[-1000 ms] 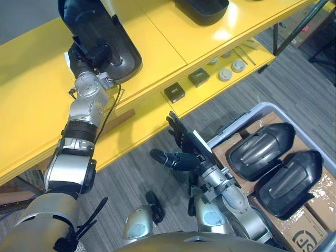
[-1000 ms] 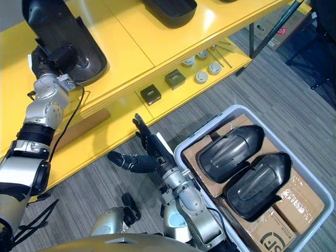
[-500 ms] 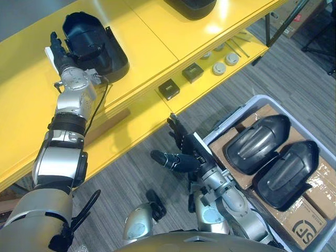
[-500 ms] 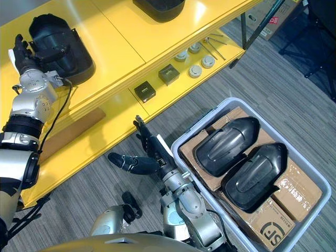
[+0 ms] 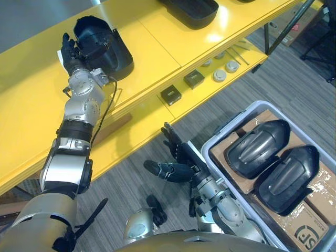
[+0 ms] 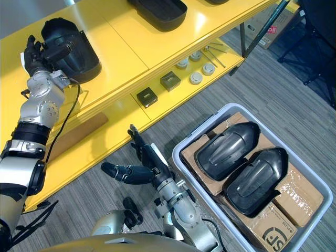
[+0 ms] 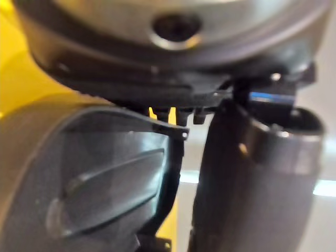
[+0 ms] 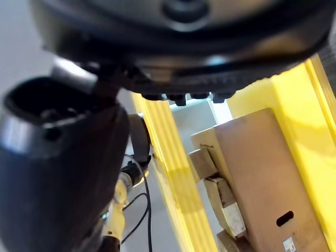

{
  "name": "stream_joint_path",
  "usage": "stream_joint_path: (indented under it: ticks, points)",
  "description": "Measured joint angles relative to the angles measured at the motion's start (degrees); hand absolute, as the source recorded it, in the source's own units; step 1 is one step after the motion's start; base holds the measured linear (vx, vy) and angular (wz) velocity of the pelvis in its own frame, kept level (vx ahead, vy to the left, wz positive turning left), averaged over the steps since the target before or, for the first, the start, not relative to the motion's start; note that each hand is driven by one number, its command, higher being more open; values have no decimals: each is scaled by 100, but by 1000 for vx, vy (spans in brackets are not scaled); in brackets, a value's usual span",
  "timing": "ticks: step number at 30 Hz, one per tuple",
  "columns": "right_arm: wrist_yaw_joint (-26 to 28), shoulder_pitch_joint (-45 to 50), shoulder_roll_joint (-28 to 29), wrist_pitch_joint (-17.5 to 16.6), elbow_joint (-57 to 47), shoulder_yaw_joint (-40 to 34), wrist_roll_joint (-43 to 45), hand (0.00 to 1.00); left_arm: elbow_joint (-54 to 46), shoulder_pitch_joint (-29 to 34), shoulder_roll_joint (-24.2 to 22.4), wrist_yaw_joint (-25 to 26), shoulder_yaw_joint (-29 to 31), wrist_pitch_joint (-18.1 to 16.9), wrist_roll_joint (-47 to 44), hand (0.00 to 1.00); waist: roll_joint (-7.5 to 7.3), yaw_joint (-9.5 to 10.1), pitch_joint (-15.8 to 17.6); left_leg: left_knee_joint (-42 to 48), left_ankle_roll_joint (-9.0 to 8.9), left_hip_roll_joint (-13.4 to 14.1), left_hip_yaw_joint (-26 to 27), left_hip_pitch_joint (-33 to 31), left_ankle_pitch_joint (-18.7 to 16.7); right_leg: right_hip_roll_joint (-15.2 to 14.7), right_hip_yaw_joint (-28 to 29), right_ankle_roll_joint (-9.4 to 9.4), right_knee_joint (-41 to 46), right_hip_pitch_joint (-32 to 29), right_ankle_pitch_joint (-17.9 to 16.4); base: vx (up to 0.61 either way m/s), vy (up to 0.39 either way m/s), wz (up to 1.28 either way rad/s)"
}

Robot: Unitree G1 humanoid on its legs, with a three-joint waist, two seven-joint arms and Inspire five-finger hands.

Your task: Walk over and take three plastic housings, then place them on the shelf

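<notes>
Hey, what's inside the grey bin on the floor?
Two black housings lie side by side in the bin, on brown cardboard boxes. Whatever is under the boxes is covered.

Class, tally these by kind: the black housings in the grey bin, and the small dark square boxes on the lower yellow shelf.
Black plastic housings in the grey bin: 2
Small dark square boxes: 2
Total: 4
</notes>
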Motion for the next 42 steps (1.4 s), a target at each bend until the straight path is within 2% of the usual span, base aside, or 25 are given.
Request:
stream_joint_path:
  ticks: [3, 7, 9, 14, 17, 20, 21, 22, 23, 24, 25, 28, 30, 34, 39, 42]
  points:
    - [-19, 61, 31, 0, 137, 15, -21, 100, -324, 204, -1, -171, 168, 0, -114, 100, 17, 21, -264, -67, -20, 6, 12, 93, 32, 18, -37, -20, -1, 66, -14, 0, 0, 0]
    - [-66, 60, 21, -117, 267, 13, -760, 100, -1013, 440, 4, -569, 234, -3, -70, 100, 132, 187, -735, -157, -25, -4, -5, 176, 63, 20, -109, -25, -2, 127, -17, -7, 13, 4]
    - [-71, -62, 16, -151, 261, 37, -871, 100, -1236, 507, 32, -677, 234, -2, 76, 100, 165, 261, -807, -218, -28, -7, -19, 331, 67, 21, -181, -39, -3, 283, -30, -34, 28, 4]
    - [-57, -449, -151, -246, 29, -100, -644, 100, -1709, 978, 487, -945, 275, -5, 583, 100, 187, 474, -1245, -287, -43, -25, -42, 369, 110, 12, -299, -77, -5, 337, -76, -75, 9, 4]
    - [-6, -606, -161, -253, -114, -349, -148, 100, -2134, 1489, 744, -1057, 662, -245, 577, 100, 187, 507, -1289, -380, -71, -28, -119, 436, 185, 14, -412, -87, -6, 425, -119, -74, -15, 17]
    - [114, -695, -161, -292, -256, -857, 229, 100, -3409, 2608, 728, -1077, 1363, -652, 536, 100, 164, 582, -1444, -586, -110, -32, -205, 448, 285, 26, -579, -112, -14, 433, -183, -31, -10, 24]
    - [173, -698, -159, -325, -297, -1031, 290, 100, -4077, 3183, 582, -1117, 1606, -876, 537, 100, 159, 642, -1495, -654, -121, -32, -258, 444, 337, 33, -642, -116, -33, 433, -197, -5, 1, 23]
    - [200, -700, -158, -326, -309, -1119, 290, 100, -4425, 3501, 445, -1153, 1714, -1012, 538, 100, 159, 671, -1536, -686, -122, -32, -295, 437, 365, 35, -683, -115, -33, 434, -210, 12, 10, 26]
    - [221, -710, -159, -326, -309, -1258, 272, 100, -5015, 4092, 67, -1206, 1821, -1273, 547, 100, 160, 769, -1595, -738, -141, -33, -345, 452, 446, 42, -742, -109, -33, 460, -222, 37, 22, 24]
    - [219, -726, -159, -325, -308, -1309, 271, 100, -5297, 4417, -197, -1221, 1824, -1417, 567, 100, 157, 810, -1610, -738, -137, -29, -384, 452, 456, 43, -783, -104, -32, 485, -228, 49, 35, 32]
    - [216, -823, -154, -321, -303, -1373, 275, 100, -5809, 5154, -871, -1329, 1779, -1720, 621, 100, 152, 914, -1624, -741, -136, -31, -476, 446, 471, 38, -871, -97, -11, 526, -235, 37, 37, 26]
    - [213, -1167, -82, -247, -79, -1361, 386, 100, -5957, 6234, -1783, -1541, 1431, -1885, 619, 100, 73, 1099, -1661, -757, -136, -50, -642, 425, 509, 15, -1019, -71, -21, 598, -260, -12, 46, 30]
    - [205, -1376, -7, -210, 122, -1357, 432, 100, -5956, 6794, -2066, -1669, 1152, -1891, 682, 100, -8, 1163, -1654, -847, -126, -87, -739, 421, 525, -11, -1121, -49, -36, 618, -301, -58, 46, 27]
    - [103, -1764, 90, -142, 660, -1337, 432, 100, -5954, 7313, -2130, -1955, 512, -1893, 1173, 100, -76, 1256, -1625, -954, -109, -120, -827, 349, 649, -51, -1251, -23, -36, 596, -337, -38, 36, 23]
    - [-18, -2122, 44, 39, 1145, -1342, 443, 100, -5939, 7330, -2127, -2243, 258, -1899, 1268, 100, -38, 1256, -1519, -1104, -132, -127, -873, 349, 760, -42, -1313, -27, -34, 565, -340, 9, 18, 7]
    - [-390, -2406, -97, 144, 1552, -1355, 428, 100, -5765, 7318, -2121, -2288, -75, -1916, 1271, 100, -27, 1249, -1400, -1129, -136, -132, -994, 257, 826, -46, -1451, -37, -7, 533, -348, 50, 16, 18]
